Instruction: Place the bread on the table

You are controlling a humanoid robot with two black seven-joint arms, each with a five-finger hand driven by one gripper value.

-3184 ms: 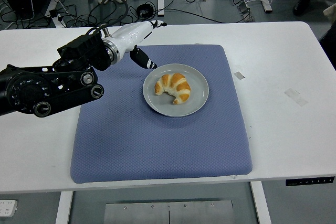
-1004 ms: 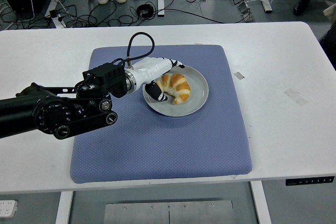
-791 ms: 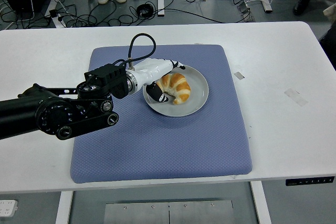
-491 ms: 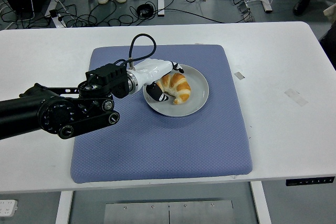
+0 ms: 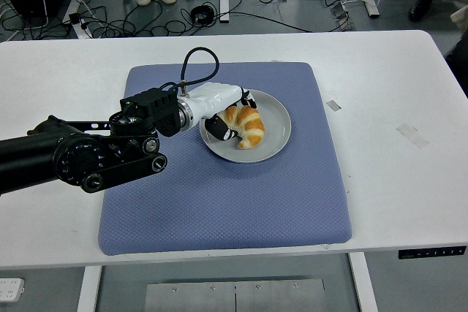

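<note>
Now the grasp is being made. The left hand (image 5: pixel 228 111) reaches in from the desk's left edge and sits over the left end of the bread (image 5: pixel 245 123), a croissant lying on the plate (image 5: pixel 276 126). The plate rests on the mat (image 5: pixel 219 195), toward the desk's far edge and a little right of centre. The fingers (image 5: pixel 216 130) curl around the croissant's near-left tip, with other digits showing at its far side, so the hand appears to be closing on the bread; whether the grip is firm, the view does not make plain, since the white wrist shell hides much of the contact. The bread itself looks to be resting on the plate, not lifted.

My judgement: the next move calls for a secure pinch, then a clean lift clear of the plate's rim, and a carry toward bare desk (image 5: pixel 395 78), beyond the mat's edge, before letting go. The right arm is out of view.
</note>
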